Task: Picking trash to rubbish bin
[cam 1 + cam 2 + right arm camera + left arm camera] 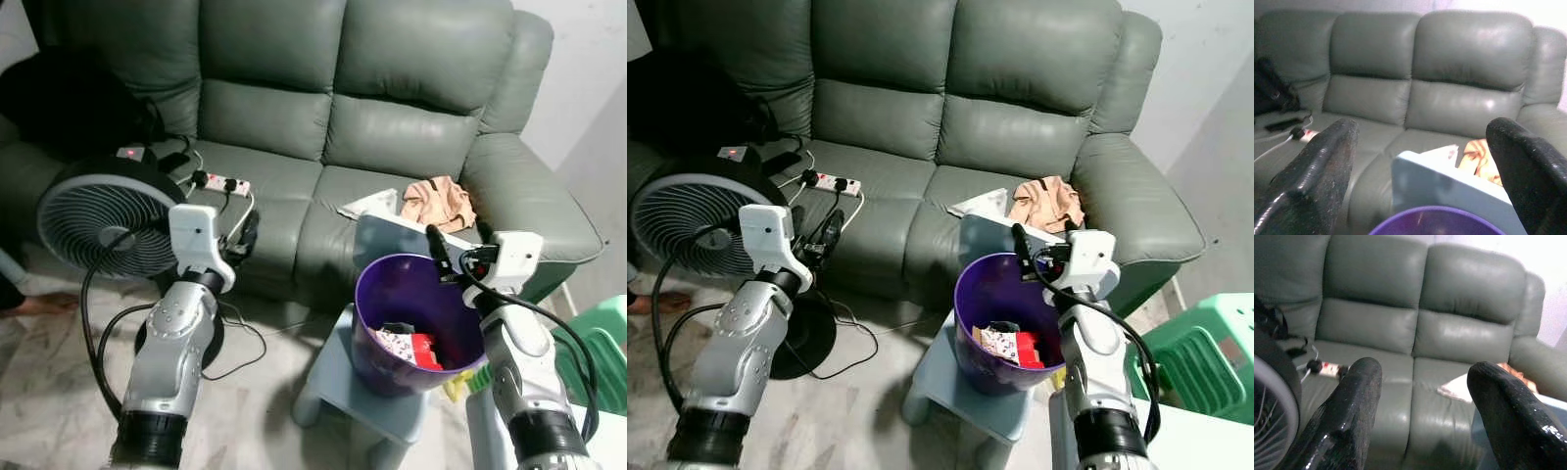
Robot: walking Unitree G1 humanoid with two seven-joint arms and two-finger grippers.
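Observation:
A purple rubbish bin stands on a pale blue chair in front of the grey-green sofa. Red and white wrappers lie in its bottom. On the sofa seat behind it lie a white paper scrap and a crumpled tan piece. The chair's pale blue backrest stands behind the bin's far rim. My right gripper hovers over the bin's far right rim, open and holding nothing; its fingers are spread wide. My left gripper is raised beside the fan, open and holding nothing.
A black floor fan stands at the left with cables trailing on the floor. A white power strip and a black bag lie on the sofa's left seat. A green plastic stool is at the right. A person's foot shows at far left.

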